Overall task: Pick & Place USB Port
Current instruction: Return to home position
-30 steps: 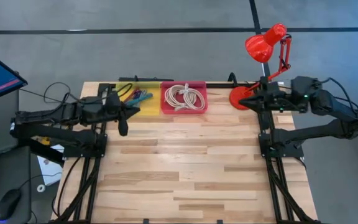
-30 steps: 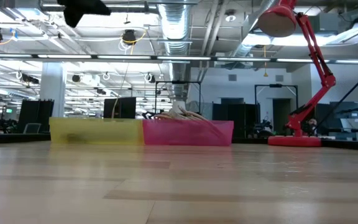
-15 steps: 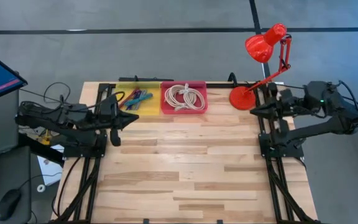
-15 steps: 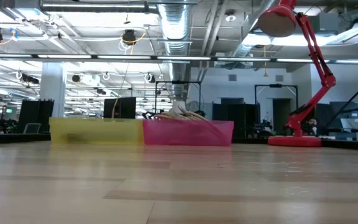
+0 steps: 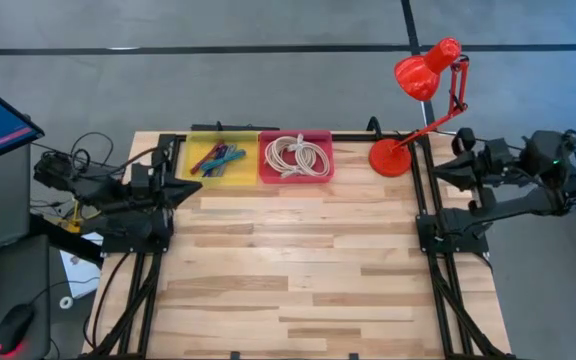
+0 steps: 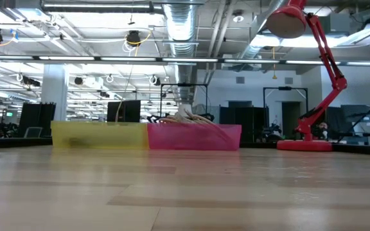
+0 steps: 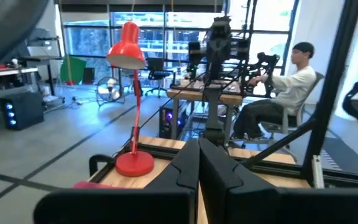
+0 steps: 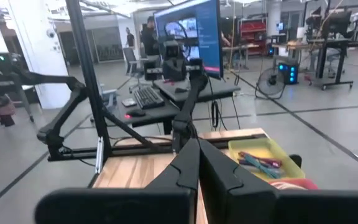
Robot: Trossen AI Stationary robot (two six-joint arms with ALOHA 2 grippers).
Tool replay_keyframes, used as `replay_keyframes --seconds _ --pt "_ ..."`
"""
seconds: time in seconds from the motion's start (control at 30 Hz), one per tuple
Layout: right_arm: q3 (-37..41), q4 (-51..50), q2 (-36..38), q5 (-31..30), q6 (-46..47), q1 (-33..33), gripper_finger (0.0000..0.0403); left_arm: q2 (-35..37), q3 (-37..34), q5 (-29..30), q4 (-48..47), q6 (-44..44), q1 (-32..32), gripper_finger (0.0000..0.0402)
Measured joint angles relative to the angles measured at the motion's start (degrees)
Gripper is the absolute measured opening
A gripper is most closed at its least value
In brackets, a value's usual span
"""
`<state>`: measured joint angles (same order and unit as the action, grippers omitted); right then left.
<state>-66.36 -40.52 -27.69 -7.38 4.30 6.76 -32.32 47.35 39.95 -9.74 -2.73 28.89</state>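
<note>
Left gripper (image 5: pixel 176 189): fingers pressed together, empty, at the table's (image 5: pixel 298 260) left edge, near the yellow bin (image 5: pixel 230 179). Right gripper (image 5: pixel 440 168): fingers together, empty, by the right edge, near the lamp (image 5: pixel 390 158) base. The board between them is open. Count: two bins, touching, at the far edge. Yellow holds coloured cables (image 5: pixel 218 158), number unclear. The pink bin (image 5: pixel 296 177) holds a pale cable coil (image 5: pixel 296 155). One lamp.

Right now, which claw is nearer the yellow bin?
Left. The left claw sits right by a left corner of the yellow bin. The right claw is far across the table, beyond the pink bin and the red lamp.
</note>
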Motion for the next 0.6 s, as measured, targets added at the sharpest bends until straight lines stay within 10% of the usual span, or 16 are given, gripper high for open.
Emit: replay_keyframes --seconds 0.6 --pt "16.9 11.8 19.3 -0.2 3.7 -0.6 0.0 4.1 0.0 10.0 1.2 -3.3 12.0 0.0003"
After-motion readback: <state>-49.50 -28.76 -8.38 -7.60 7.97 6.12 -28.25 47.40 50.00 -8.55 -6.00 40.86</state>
